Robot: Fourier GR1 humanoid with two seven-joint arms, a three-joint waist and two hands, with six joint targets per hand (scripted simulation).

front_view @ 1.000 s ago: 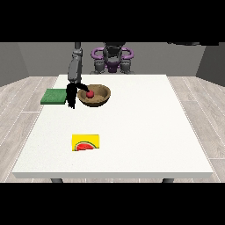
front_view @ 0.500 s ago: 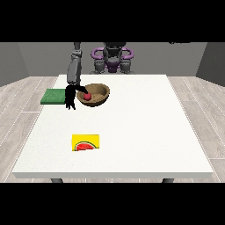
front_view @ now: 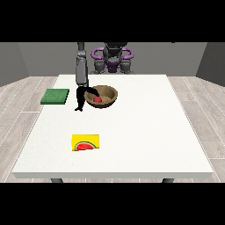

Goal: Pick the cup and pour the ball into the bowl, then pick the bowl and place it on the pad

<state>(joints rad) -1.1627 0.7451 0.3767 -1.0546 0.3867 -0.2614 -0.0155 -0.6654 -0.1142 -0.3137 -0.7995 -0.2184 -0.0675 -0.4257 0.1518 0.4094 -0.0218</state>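
- Starting nearest the camera, in the lower left of the frame: a yellow card with a watermelon slice (front_view: pixel 85 143) lies flat on the white counter (front_view: pixel 145 132), well apart from everything else and no part of the task.
- Moving up to the middle left: the brown bowl (front_view: pixel 110 93) sits on the counter with the red ball (front_view: pixel 97 100) inside it, near its left wall. No cup is visible anywhere.
- At the bowl's left rim, the hand at the view's left (front_view: pixel 83 97) hangs from its grey arm; one dark digit arches over the rim towards the ball while the others point down outside the wall. It looks clamped on the rim, though contact is too small to confirm.
- Left of the hand, the green pad (front_view: pixel 55 96) lies near the counter's edge, close to the bowl.
- Risk, as a judgement: a one-sided rim hold could let the bowl tilt on lifting, rolling the ball out.
- At the far top, only the robot's torso shows clearly; the other hand cannot be made out.
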